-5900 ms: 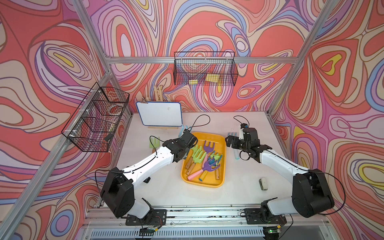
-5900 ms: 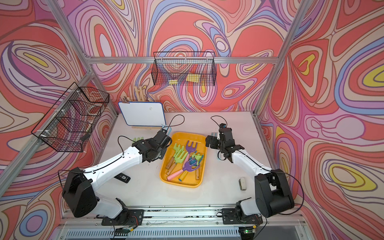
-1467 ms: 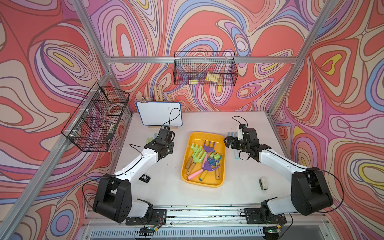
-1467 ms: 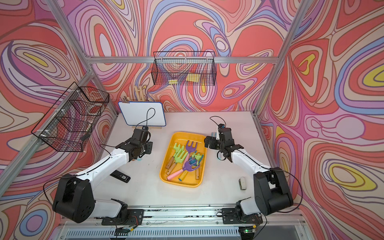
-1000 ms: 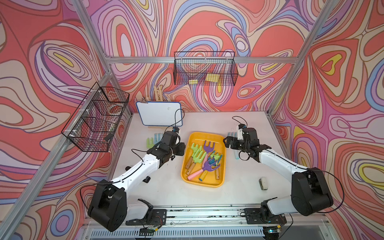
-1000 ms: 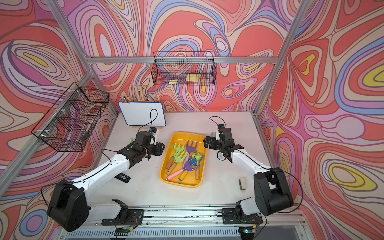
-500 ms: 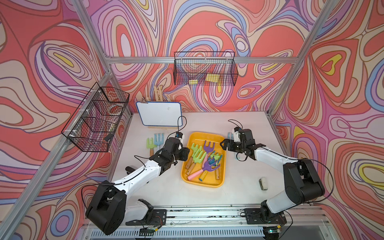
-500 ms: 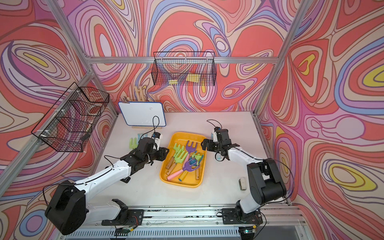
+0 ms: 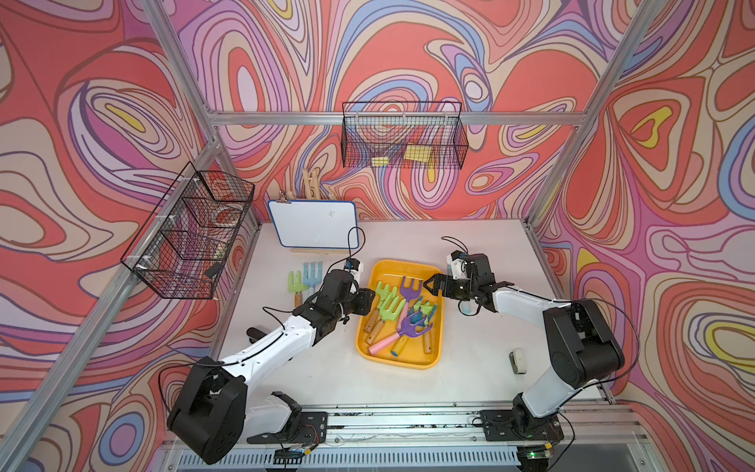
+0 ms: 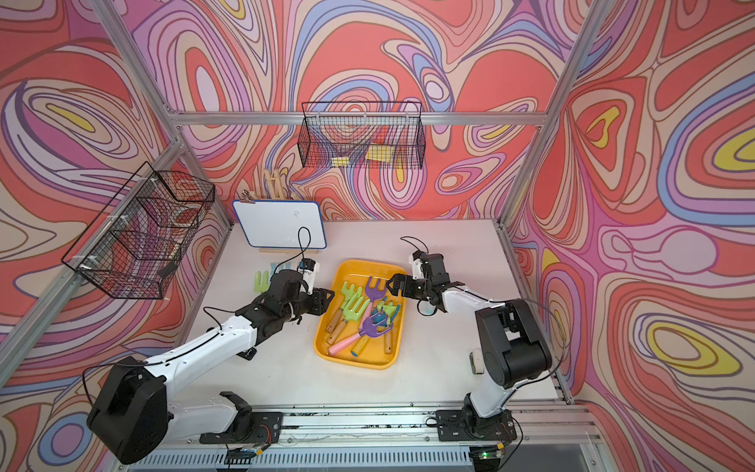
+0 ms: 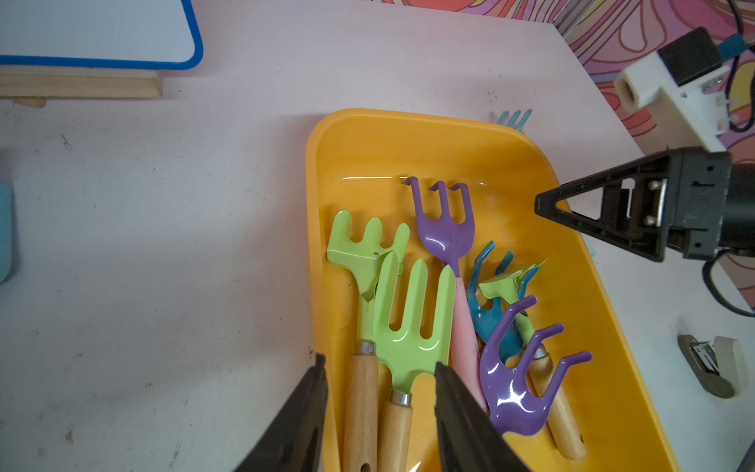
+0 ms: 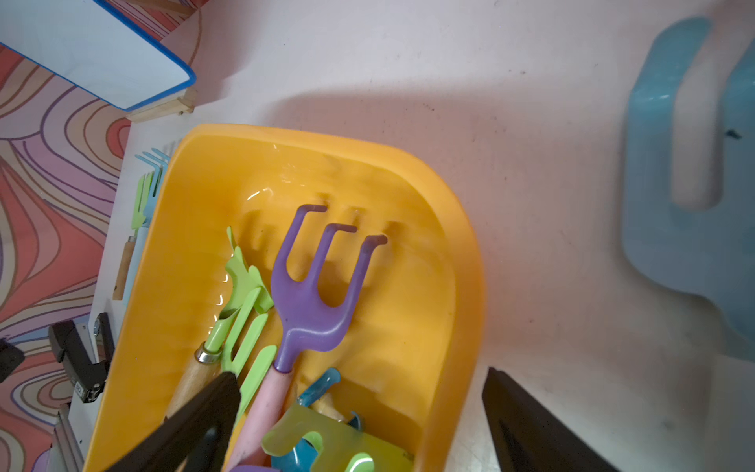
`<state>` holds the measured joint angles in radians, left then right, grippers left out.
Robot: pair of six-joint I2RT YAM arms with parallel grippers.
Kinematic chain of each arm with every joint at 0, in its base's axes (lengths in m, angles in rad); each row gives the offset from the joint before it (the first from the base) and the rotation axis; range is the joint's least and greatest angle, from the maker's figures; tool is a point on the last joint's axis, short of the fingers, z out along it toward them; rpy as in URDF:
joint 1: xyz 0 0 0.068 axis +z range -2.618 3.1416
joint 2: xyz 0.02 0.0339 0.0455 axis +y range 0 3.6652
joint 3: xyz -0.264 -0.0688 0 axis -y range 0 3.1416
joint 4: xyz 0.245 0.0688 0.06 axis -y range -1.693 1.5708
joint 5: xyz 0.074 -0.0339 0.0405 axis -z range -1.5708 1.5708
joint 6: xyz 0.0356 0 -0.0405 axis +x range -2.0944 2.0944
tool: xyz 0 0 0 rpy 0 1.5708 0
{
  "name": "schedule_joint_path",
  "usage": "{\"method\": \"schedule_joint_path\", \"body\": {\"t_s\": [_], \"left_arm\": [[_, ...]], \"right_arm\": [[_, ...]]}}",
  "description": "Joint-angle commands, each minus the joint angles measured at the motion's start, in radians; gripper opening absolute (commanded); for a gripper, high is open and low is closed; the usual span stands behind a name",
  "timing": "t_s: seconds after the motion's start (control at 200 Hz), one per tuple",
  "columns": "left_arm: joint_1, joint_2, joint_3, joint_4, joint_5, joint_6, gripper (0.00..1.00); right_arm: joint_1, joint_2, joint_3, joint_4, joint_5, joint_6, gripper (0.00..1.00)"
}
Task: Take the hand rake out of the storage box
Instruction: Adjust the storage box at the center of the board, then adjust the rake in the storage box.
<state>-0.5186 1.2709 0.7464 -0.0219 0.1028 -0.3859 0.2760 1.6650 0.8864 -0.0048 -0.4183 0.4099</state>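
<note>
Storage box (image 9: 408, 269) (image 11: 408, 139): a shallow yellow-orange plastic tray with rounded corners. Its inside is glossy and streaked with reflected light. It sits mid-table, long axis running from the robot's side toward the back wall.
Table (image 11: 163, 245): pale and matte, speckled with small scuffs.
Hand rakes (image 9: 402, 316): a loose, overlapping heap inside the storage box, filling its nearer part (the far end shows only bare plastic).
Green hand rake (image 11: 412, 327) (image 9: 394, 309): light-green painted metal, flat, with three pointed tines, a bright ferrule and a plain wooden handle. It lies along the box's left side, partly over a second green rake (image 11: 367, 245). Its head points toward the back wall and its handle toward the robot, so its long axis is roughly parallel to the box's.
Purple hand rake (image 11: 445, 229) (image 12: 314, 294): a glossy purple head with three tines hooked at the tips, on a smooth pink handle. The head lies farthest from the robot, and the handle slants back toward the robot's left.
Left gripper (image 11: 379, 363) (image 9: 367, 302): black fingers spread partway at the box's left wall. One finger is outside the wall over the table, the other over the rakes, with both wooden handles between them. It pinches nothing that shows.
Right gripper (image 12: 359, 372): spread wide by the box's right wall. One finger is above the inside, the other beyond the wall over the table, and it holds nothing.
Outside the box: a pale-blue rake (image 12: 686, 184) lies flat on the table near the right wall.
</note>
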Motion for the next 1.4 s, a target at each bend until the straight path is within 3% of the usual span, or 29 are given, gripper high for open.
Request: {"method": "schedule_joint_path", "body": {"t_s": [0.0,0.371,0.671,0.791,0.966,1.162,1.392], "left_arm": [[-0.008,-0.021,-0.013,0.016,0.005,-0.003,0.48],[-0.018,-0.007,-0.003,0.017,0.014,-0.004,0.48],[-0.018,0.002,0.019,-0.016,0.014,-0.003,0.48],[-0.018,-0.007,0.021,-0.015,0.025,-0.007,0.48],[-0.02,-0.01,0.019,-0.01,0.033,-0.011,0.48],[-0.02,0.024,0.042,-0.042,0.023,0.003,0.48],[-0.02,0.041,0.053,-0.047,0.044,0.004,0.48]], "right_arm": [[0.018,0.014,0.028,0.038,-0.047,-0.006,0.98],[0.046,-0.022,0.033,0.04,-0.053,-0.05,0.98],[0.049,-0.243,0.027,-0.189,0.214,-0.088,0.98],[0.048,-0.318,0.111,-0.346,0.286,-0.006,0.98],[0.058,-0.393,0.195,-0.519,0.219,0.042,0.98],[0.084,-0.475,0.165,-0.613,0.18,0.103,0.98],[0.249,-0.514,0.077,-0.54,0.19,0.23,0.83]]}}
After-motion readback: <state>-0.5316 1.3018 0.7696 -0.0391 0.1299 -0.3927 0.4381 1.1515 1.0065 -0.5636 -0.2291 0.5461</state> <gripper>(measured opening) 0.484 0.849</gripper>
